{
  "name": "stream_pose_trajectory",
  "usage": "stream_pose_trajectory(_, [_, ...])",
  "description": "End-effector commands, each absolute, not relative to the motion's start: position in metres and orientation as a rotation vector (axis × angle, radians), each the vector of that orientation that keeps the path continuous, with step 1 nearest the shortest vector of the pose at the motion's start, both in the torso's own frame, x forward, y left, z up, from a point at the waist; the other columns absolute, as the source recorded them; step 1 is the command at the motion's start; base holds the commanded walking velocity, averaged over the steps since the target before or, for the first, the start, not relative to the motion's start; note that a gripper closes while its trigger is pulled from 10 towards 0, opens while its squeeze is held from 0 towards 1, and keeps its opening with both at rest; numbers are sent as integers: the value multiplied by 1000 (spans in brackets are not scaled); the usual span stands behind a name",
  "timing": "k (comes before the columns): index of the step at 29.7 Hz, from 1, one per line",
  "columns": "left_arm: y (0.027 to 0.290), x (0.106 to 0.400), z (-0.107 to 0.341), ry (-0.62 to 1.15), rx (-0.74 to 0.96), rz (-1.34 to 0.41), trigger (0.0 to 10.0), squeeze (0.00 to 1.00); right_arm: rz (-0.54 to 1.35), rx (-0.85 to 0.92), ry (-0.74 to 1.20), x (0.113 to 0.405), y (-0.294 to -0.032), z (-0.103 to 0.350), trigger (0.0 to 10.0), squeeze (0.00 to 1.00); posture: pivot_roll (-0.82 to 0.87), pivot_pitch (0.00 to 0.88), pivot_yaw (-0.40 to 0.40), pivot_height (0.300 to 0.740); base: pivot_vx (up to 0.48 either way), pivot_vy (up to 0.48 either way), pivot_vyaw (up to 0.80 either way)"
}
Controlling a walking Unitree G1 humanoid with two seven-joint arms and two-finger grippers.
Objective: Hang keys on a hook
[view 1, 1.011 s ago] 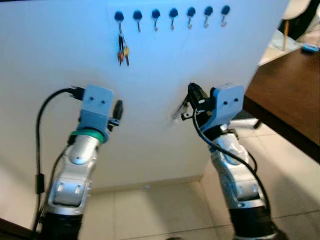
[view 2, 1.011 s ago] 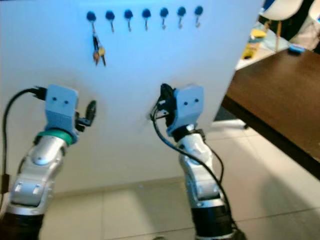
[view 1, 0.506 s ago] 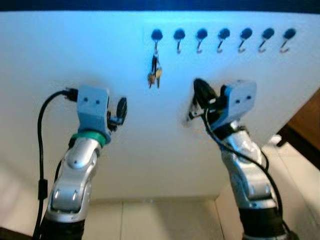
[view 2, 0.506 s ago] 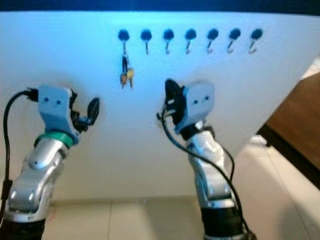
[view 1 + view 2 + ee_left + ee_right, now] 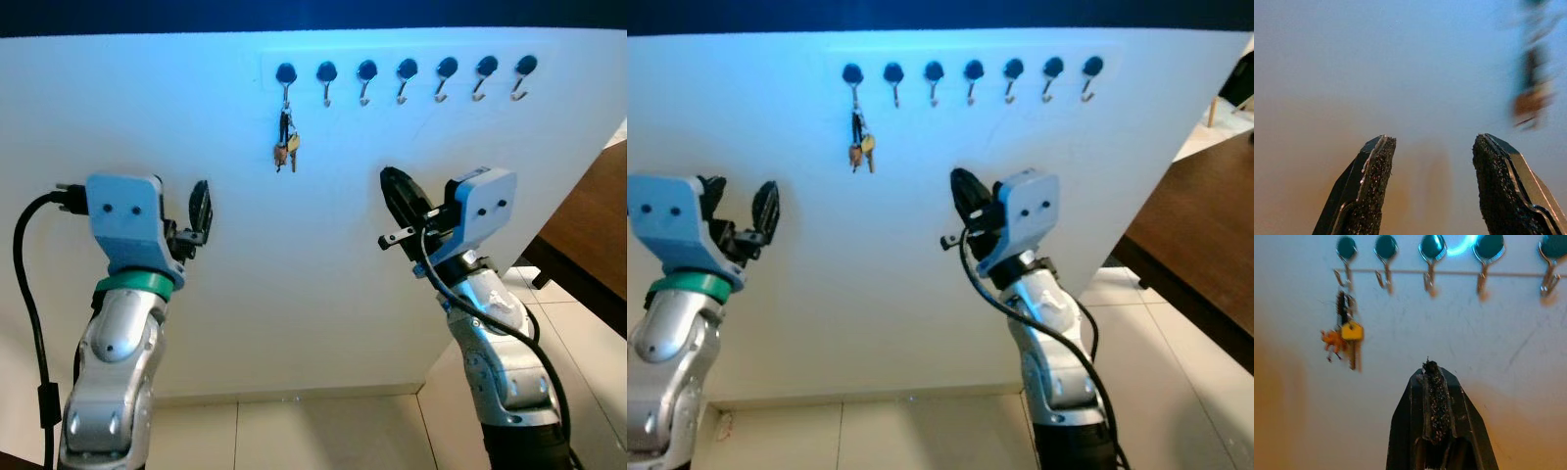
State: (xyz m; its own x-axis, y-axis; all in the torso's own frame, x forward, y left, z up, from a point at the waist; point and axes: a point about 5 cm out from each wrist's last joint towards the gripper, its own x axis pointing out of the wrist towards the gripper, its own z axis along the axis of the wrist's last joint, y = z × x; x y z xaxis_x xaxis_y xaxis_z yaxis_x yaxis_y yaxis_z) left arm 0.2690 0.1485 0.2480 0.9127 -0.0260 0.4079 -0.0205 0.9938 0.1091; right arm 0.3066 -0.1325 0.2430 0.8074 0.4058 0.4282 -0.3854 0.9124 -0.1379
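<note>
A bunch of keys (image 5: 286, 145) with a yellow cap hangs from the leftmost hook (image 5: 286, 76) in a row of several dark-capped hooks high on the white wall; the keys (image 5: 1347, 335) also appear in the right wrist view. My left gripper (image 5: 200, 211) is raised below and left of the keys, open, with nothing between its fingers (image 5: 1369, 191). Right of the keys and lower, my right gripper (image 5: 397, 196) is shut and empty, its pads (image 5: 1434, 401) pressed together, short of the wall.
The other hooks (image 5: 407, 73) in the row are bare. A dark wooden table (image 5: 1200, 230) stands at the right past the wall's corner. Pale floor tiles (image 5: 323, 431) lie below the wall.
The camera has shifted, so the hooks sit further right and lower in the picture than at first. The left gripper shows more side-on; the keys still hang on the same hook.
</note>
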Motion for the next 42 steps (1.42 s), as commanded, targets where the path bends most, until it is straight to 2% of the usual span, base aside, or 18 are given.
stream_pose_trajectory(1, [141, 268, 259, -471, 130, -31, 10000, 0, 451, -28, -497, 310, -128, 254, 10000, 0, -141, 44, 93, 740, 0, 0, 0])
stream_pose_trajectory(12, [124, 266, 284, -553, 100, -114, 10000, 0, 594, -51, -528, 331, -106, 284, 10000, 0, -124, 64, 64, 740, 0, 0, 0])
stream_pose_trajectory(25, [119, 260, 288, -554, 102, -159, 10000, 0, 590, -68, -533, 338, -108, 289, 10000, 0, -113, 74, 58, 740, 0, 0, 0])
stream_pose_trajectory(42, [118, 260, 291, -551, 97, -163, 10000, 0, 670, -69, -633, 334, -100, 313, 10000, 0, -107, 71, 59, 740, 0, 0, 0])
